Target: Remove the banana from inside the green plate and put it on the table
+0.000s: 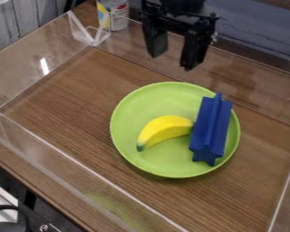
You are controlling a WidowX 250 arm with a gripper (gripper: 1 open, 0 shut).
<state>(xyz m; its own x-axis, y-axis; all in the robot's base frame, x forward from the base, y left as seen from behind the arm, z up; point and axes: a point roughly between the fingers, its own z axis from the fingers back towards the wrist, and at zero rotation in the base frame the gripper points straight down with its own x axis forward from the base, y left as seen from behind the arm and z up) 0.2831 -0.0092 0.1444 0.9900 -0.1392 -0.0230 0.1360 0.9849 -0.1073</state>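
Banana [165, 130]: camera view, lying inside the green plate [176, 163], left of centre in the picture, curved, yellow, its darker greenish tip pointing toward the lower left. Blue ridged block [210, 130]: on the same plate at the picture's right, upright in the frame, its upper end reaching over the plate's rim; its left edge meets the banana's right end. Plate rests on the brown wood-grain table [65, 109], bordered by clear walls [62, 159]. Gripper [173, 63]: black, above the table near the top of the picture, apart from the plate; fingers spread wide, released, nothing between them. Can [112, 14]: top left, beyond the clear wall. Black cable: lower left corner.
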